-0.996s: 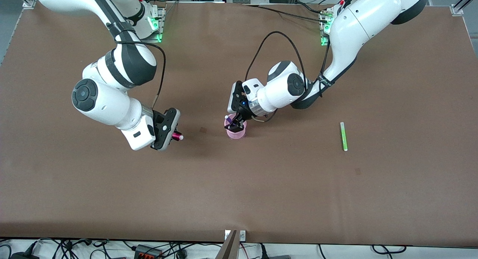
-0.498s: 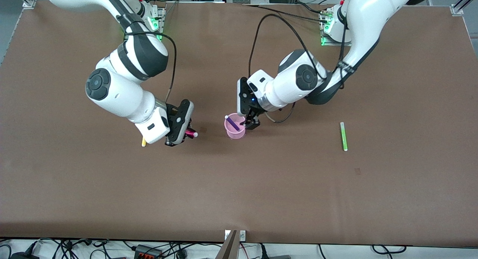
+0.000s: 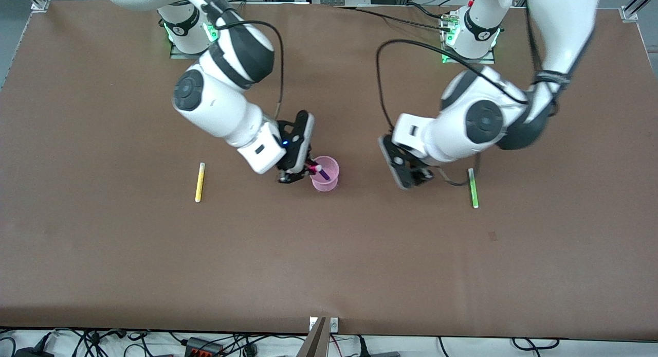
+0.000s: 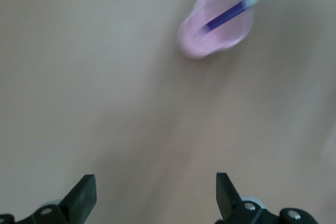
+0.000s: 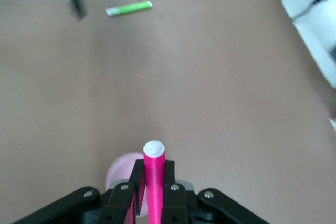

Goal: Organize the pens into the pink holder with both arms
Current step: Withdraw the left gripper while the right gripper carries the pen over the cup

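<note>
My right gripper (image 3: 300, 167) has travelled from the open table toward the pink holder (image 3: 326, 174) and is still moving, high up and just short of the holder, on the side facing the right arm's end of the table. Its fingers are pressed onto the magenta pen (image 3: 313, 166), whose white tip (image 5: 154, 148) points up past them in the right wrist view.

My left gripper (image 3: 417, 176) has left the holder and withdrawn toward the left arm's end of the table; it now hangs over bare tabletop between the holder and the light green pen (image 3: 472, 188). Its fingers (image 4: 83, 196) stand spread with nothing between them.

The holder stands near the middle of the table, unmoved. The purple pen (image 4: 227, 16) now leans inside it, white tip over the rim.

The light green pen lies flat in its earlier place. The yellow pen (image 3: 199, 181), previously hidden under my right arm, lies exposed toward the right arm's end of the table.
</note>
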You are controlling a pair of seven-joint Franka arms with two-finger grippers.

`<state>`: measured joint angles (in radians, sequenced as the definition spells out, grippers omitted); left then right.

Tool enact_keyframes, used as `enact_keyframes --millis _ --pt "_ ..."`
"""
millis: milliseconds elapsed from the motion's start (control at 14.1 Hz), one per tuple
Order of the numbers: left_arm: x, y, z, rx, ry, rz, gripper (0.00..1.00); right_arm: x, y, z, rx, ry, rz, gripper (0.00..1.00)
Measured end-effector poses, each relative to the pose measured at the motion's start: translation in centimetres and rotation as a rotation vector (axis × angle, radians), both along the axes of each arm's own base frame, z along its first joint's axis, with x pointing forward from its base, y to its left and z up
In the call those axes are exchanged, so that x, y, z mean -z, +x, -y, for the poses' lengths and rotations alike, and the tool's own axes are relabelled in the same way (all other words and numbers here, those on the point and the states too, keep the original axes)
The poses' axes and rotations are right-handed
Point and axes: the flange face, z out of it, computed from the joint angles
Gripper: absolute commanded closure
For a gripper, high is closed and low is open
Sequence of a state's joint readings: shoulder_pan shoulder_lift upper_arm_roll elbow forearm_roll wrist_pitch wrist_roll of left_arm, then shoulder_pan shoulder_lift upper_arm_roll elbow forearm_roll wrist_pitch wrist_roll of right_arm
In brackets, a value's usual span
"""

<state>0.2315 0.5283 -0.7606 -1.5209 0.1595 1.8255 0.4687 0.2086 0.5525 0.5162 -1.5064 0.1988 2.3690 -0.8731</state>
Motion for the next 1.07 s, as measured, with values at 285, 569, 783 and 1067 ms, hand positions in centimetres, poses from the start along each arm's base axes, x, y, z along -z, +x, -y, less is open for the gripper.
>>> enact_keyframes --millis 285,569,783,1067 --pt "-6.4 1.1 -5.4 -0.131 0.177 -0.068 0.0 3.0 -2.3 -3.8 -0.045 0.013 -0.033 1.0" --pt "-11.9 2.1 -11.6 -0.313 0.242 -0.014 0.0 5.0 -2.9 -5.8 -0.008 0.053 -0.023 1.0" --pt "-15.8 1.0 -16.4 -0.554 0.208 -0.004 0.0 7.2 -4.2 -8.1 0.028 0.08 -0.036 1.0" --pt "-18.1 -2.3 -20.2 -0.833 0.166 0.025 0.0 7.8 -3.7 -7.7 0.048 0.071 -0.032 1.0"
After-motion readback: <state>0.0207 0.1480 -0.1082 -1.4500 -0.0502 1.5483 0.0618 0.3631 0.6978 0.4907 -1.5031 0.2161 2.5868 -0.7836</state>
